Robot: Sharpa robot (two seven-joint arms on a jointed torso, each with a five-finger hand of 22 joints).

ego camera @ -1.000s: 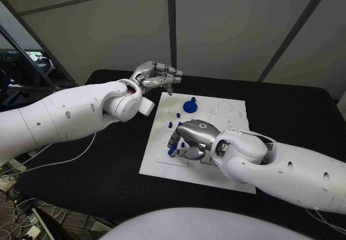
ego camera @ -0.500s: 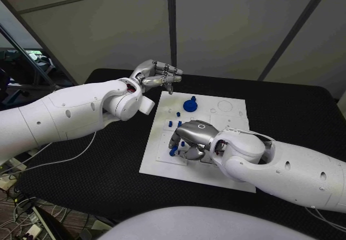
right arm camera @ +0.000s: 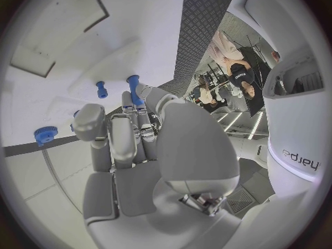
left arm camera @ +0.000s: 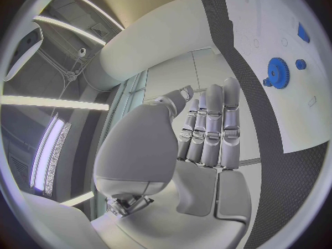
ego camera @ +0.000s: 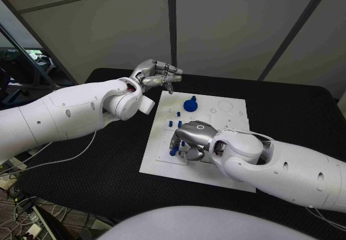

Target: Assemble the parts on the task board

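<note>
Table: a black table with a matte top [ego camera: 101, 165], filling the middle of the scene from near to far.
Cable: a thin white cable [ego camera: 68, 159] lying on the table's left part, curving off toward the near left edge.
Wall: pale grey panels [ego camera: 231, 35] with dark upright seams, standing beyond the table's far edge.

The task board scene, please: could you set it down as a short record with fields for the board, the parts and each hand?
board: white task board on the black table
parts: blue gear standing near the board's far edge; small blue pegs nearer the middle
left hand: raised beyond the board's far-left corner, fingers curled, holding nothing
right hand: low over the board's middle, fingers on a blue peg
</note>
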